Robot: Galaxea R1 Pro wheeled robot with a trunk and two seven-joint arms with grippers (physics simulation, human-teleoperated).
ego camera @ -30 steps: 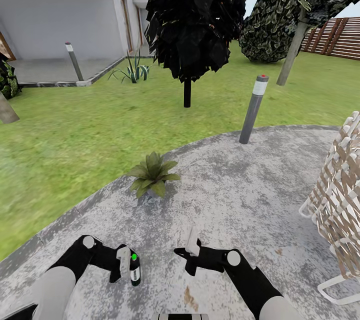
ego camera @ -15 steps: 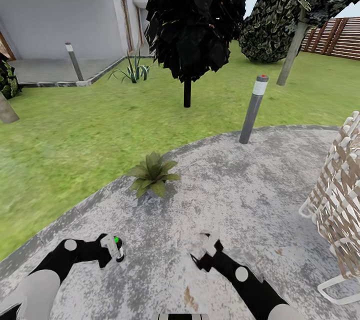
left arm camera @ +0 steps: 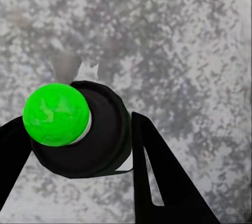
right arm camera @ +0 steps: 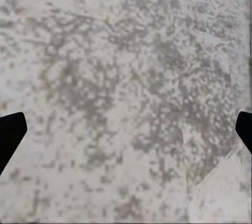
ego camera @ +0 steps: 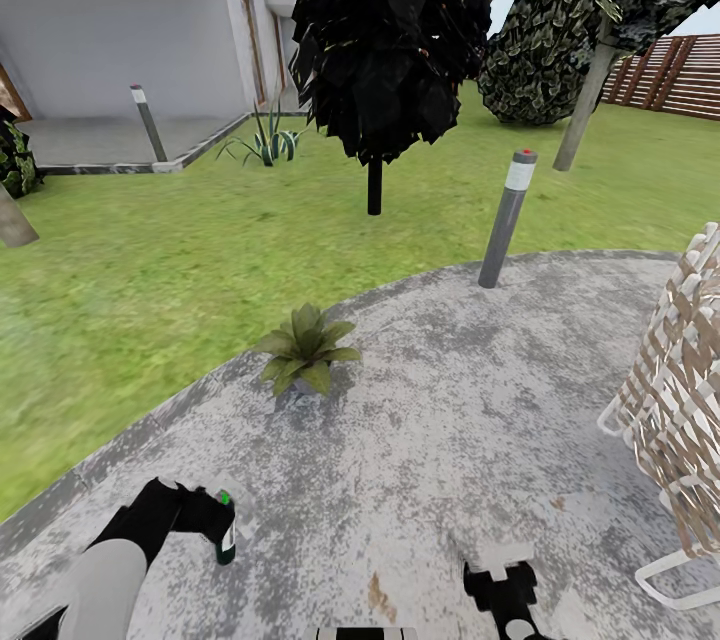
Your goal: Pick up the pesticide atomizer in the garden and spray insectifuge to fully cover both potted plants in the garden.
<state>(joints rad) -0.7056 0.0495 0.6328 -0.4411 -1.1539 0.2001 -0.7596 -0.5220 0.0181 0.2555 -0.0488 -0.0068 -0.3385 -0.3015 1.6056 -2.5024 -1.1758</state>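
The right arm has drawn back toward the robot. The atomizer (ego camera: 226,540), dark with a green cap, stands upright between the left gripper's (left arm camera: 79,145) clamped fingers (left arm camera: 157,177); the right gripper (ego camera: 500,575) is spread, holding nothing.

Round grey stone patio (ego camera: 470,400), mottled light and dark, curved edge meeting green lawn (ego camera: 150,270) on the far and left sides. Near that edge, on the stone, one potted plant (ego camera: 306,350): low rosette of broad green leaves, small grey pot barely visible under them. Further along the rim, at the boundary of stone and grass, a tall grey bollard lamp (ego camera: 506,218) with white band and red dot, standing upright. At the right side of the stone, a woven-strap chair (ego camera: 672,400) on a white frame, feet resting on the surface. Small brownish stain (ego camera: 380,598) on the near part. Same speckled stone seen close in the wrist views (right arm camera: 126,77).
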